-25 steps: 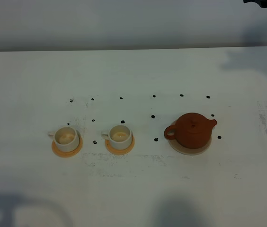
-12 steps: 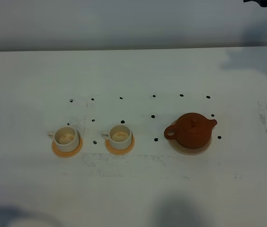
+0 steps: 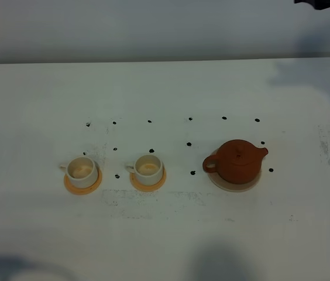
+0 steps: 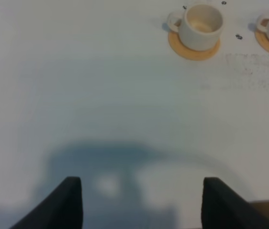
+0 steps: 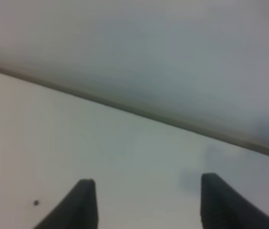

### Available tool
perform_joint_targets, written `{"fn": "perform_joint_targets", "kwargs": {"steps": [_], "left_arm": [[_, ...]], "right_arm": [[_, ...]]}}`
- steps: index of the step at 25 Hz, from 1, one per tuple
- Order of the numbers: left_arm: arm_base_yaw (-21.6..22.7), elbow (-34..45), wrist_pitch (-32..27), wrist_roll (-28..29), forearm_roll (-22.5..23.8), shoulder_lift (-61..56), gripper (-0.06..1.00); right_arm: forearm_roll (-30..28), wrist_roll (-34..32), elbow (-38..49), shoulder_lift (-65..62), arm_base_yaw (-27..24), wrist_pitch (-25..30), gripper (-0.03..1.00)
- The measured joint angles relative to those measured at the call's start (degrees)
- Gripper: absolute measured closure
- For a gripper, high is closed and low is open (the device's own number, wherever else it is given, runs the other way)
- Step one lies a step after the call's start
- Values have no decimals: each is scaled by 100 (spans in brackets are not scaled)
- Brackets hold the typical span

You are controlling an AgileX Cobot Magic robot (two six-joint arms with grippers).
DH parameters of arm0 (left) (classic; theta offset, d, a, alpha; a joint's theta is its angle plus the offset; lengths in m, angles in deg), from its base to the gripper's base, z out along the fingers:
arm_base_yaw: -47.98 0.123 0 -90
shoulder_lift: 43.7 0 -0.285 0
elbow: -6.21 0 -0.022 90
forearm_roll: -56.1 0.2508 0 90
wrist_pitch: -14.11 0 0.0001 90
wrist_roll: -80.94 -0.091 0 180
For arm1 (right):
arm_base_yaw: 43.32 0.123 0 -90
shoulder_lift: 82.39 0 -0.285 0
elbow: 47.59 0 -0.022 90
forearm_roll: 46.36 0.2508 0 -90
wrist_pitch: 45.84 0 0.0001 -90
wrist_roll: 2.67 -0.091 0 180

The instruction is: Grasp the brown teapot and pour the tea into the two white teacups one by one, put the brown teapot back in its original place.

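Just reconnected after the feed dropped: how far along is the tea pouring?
Nothing is in hand: the left gripper and right gripper are open and empty, away from the brown teapot, which sits on its beige coaster. The left teacup and right teacup show tan insides; tea or glaze, I cannot tell. So pouring is either done or all ahead.

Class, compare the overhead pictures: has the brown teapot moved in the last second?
No. The brown teapot sits on the beige coaster as before, with the same gap to the black dot.
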Motion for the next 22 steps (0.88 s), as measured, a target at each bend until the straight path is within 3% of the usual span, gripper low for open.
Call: {"fn": "perform_joint_targets", "kwargs": {"steps": [6, 22], "left_arm": [[393, 0, 0, 2, 0, -462, 41], [392, 0, -66, 2, 0, -702, 41]], "right_arm": [[90, 253, 0, 269, 589, 6, 46], [113, 333, 10, 817, 1513, 48, 46]]}}
